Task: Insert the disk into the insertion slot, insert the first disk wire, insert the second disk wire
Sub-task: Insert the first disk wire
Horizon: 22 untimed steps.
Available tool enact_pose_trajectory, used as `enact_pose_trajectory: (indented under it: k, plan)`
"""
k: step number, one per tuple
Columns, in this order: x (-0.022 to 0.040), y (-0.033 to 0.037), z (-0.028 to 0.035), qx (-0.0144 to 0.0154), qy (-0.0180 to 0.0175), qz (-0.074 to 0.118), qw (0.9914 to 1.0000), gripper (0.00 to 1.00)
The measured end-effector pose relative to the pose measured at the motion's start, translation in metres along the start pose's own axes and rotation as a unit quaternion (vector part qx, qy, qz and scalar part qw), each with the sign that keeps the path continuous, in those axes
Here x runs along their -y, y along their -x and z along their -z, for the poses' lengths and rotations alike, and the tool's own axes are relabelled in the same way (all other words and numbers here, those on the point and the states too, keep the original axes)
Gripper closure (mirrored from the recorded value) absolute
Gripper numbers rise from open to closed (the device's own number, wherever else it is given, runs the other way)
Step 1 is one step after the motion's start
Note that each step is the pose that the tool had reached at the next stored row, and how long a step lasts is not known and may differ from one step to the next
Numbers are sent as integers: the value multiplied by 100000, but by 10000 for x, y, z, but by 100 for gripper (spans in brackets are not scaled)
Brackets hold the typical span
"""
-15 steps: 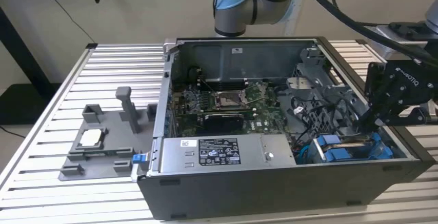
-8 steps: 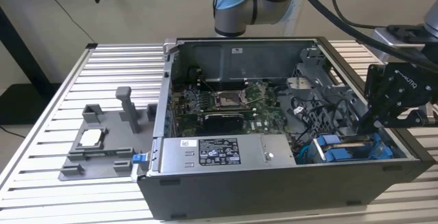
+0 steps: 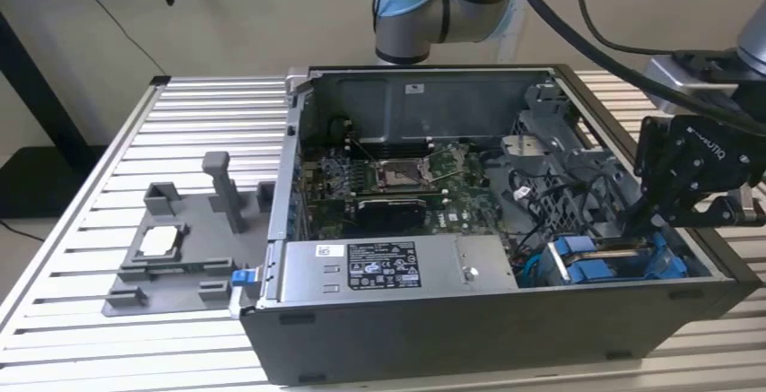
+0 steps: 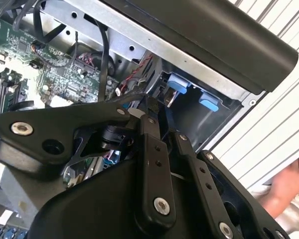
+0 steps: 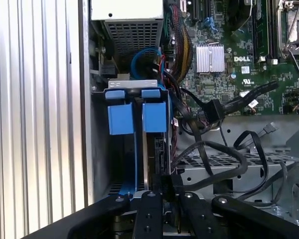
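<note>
Now gripper [image 5: 167,193] at insertion slot [image 5: 120,160] — disk [image 5: 158,153] perhaps inside.

The gripper [image 4: 157,104] hangs at the insertion slot [image 4: 197,122] with blue tabs [image 4: 178,82], circuit board [image 4: 65,77] beyond.

Black cables [image 5: 213,110] crowd one side of insertion slot [image 5: 120,164]; case wall [image 5: 87,124] hems other

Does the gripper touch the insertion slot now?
Cannot tell. In the first wrist view the gripper sits at the near end of the insertion slot, but its dark body hides whether they meet; the exterior view shows no clear gap.
</note>
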<state>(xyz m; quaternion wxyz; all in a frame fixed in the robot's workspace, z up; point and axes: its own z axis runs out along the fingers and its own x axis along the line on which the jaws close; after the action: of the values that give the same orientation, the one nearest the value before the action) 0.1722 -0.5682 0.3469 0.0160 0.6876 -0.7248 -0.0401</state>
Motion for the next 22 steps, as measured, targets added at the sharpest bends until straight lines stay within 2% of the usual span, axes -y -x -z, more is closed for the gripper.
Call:
enact_pose_trajectory:
  k: [4,22]
  plan:
    - [1,0,-18,212,-169,28,100000,81]
    - [-4,-2,-63,261,-198,-201,99999,81]
